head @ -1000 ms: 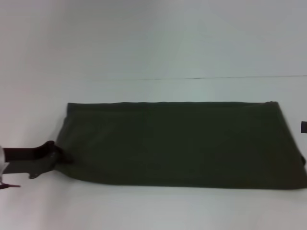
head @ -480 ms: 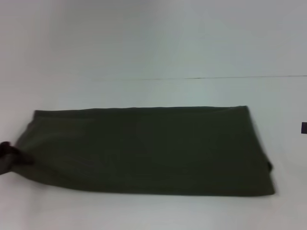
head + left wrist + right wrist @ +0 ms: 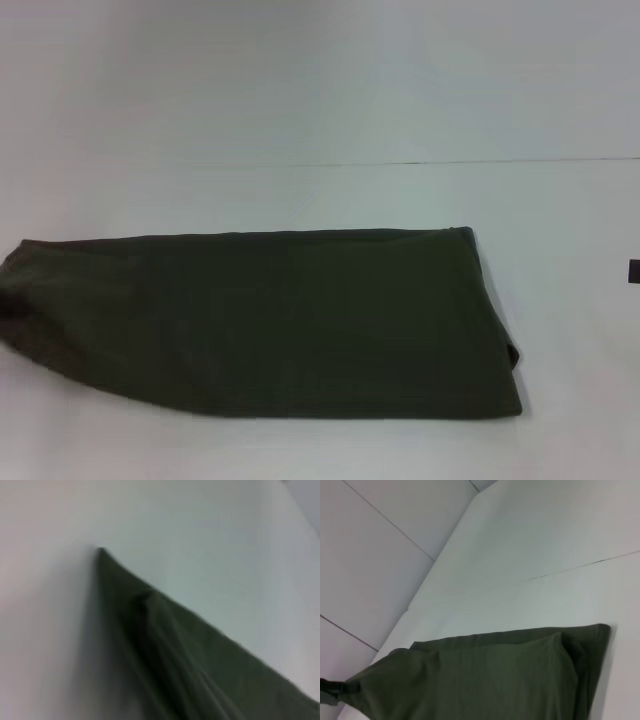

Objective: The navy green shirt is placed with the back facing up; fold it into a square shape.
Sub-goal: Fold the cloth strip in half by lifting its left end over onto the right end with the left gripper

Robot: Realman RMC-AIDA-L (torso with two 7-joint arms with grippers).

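The dark green shirt (image 3: 280, 320) lies on the white table (image 3: 320, 450) as a long folded band, reaching from the head view's left edge to right of centre. Its far end shows a folded corner (image 3: 580, 650) in the right wrist view. My left gripper (image 3: 331, 690) is seen from the right wrist view as a dark shape pinching the shirt's left end, which bunches toward it. In the head view it has almost left the picture at the left edge. The left wrist view shows only a tapering stretch of the shirt (image 3: 200, 670). My right gripper shows only its tip, at the head view's right edge.
A thin seam (image 3: 450, 162) runs across the table behind the shirt. The small dark tip of my right gripper shows at the head view's right edge. Bare white table (image 3: 580, 350) lies to the right of the shirt and in front of it.
The whole shirt has slid steadily to the left across the table. The left gripper at its left end has moved left with it, almost out of the head view.
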